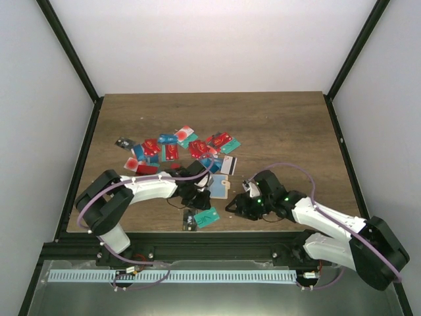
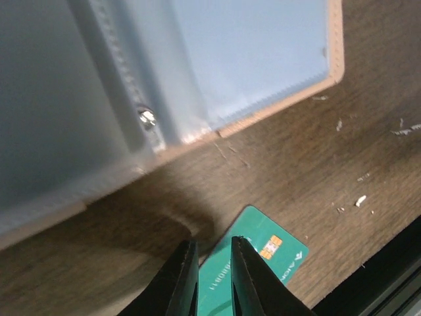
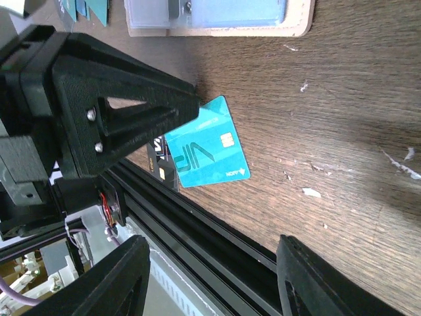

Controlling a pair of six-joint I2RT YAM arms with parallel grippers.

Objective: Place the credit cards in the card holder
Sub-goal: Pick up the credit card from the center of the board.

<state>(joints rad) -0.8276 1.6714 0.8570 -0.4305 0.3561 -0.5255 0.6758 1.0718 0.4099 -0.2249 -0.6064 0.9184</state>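
Stretched rightward from its base with the elbow folded low, and tipped down: left hand just above the teal card, near the front edge of the table. Nearly closed, with only a narrow slit between the fingers and nothing clamped. Flat on the wood under those tips, the teal card, chip side up, with a black card just beside it. Lying open just beyond, tan rim and pale blue inside: the card holder. Reaching in leftward, low and level: right hand, fingers about half open, gripping nothing. Farther back, scattered in a heap: the remaining credit cards.
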